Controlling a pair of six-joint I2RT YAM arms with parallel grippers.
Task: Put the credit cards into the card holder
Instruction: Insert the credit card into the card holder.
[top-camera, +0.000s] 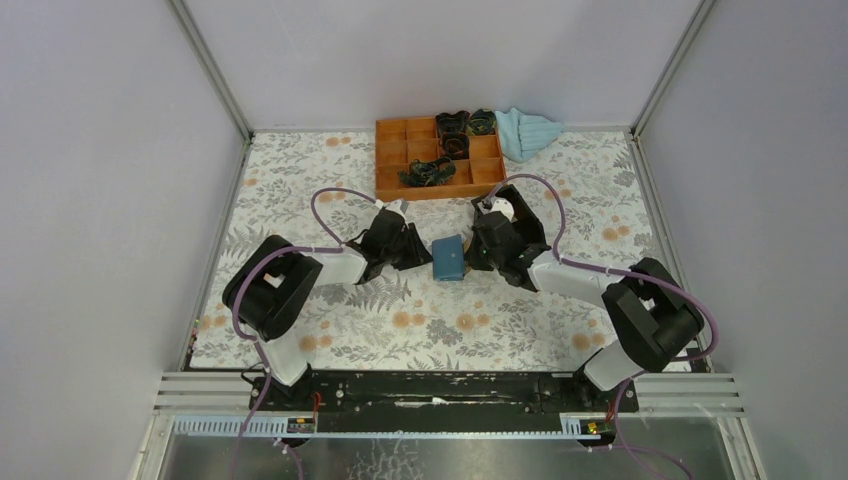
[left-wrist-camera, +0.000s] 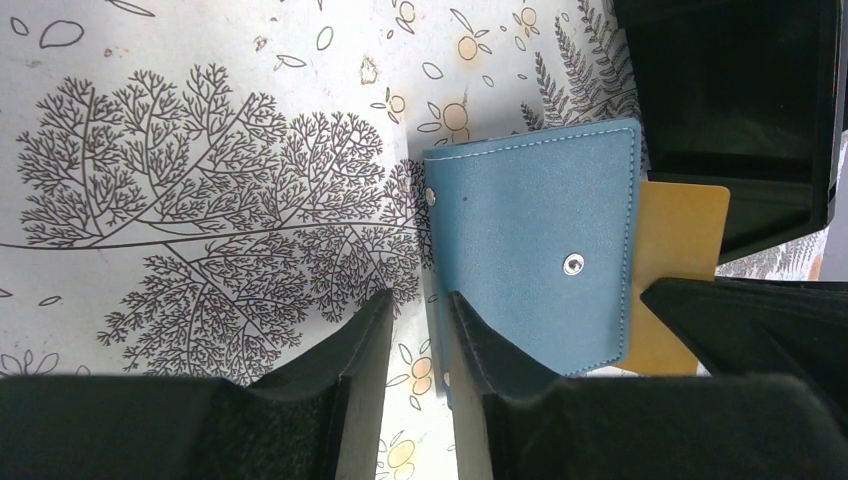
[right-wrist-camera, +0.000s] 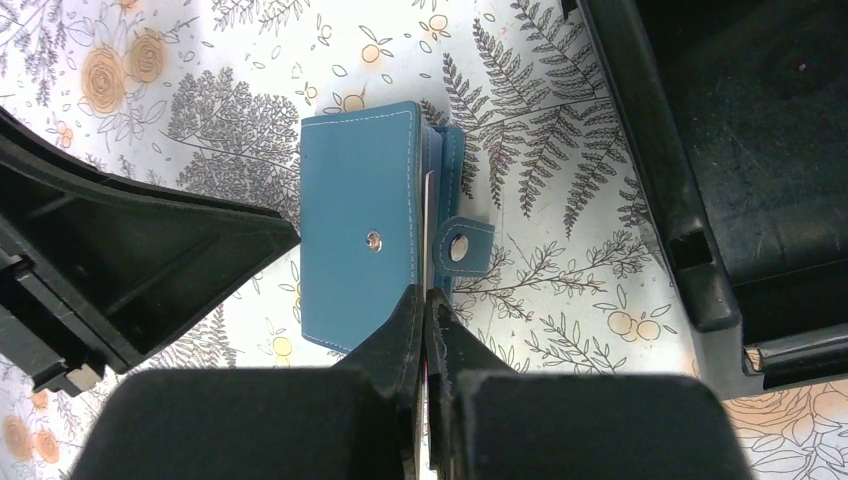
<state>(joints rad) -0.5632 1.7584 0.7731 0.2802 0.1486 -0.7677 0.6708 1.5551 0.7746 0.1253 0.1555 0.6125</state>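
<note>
The teal-blue card holder (top-camera: 450, 258) lies on the flowered table between both grippers, its snap strap (right-wrist-camera: 462, 243) undone. A tan-orange credit card (left-wrist-camera: 682, 250) sticks out from under its flap. My right gripper (right-wrist-camera: 425, 302) is shut on this card's thin edge, right at the holder's (right-wrist-camera: 355, 240) open side. My left gripper (left-wrist-camera: 420, 300) stands open with table showing between its fingers. One of its fingers (left-wrist-camera: 480, 340) lies over the corner of the holder (left-wrist-camera: 535, 230), and the holder's edge runs along that finger's inner side.
An orange compartment tray (top-camera: 392, 160) with dark items stands at the back, a light blue cloth (top-camera: 527, 131) beside it. A black box-like object (right-wrist-camera: 740, 150) sits close beside the holder. The left gripper's finger (right-wrist-camera: 200, 240) reaches the holder's other side.
</note>
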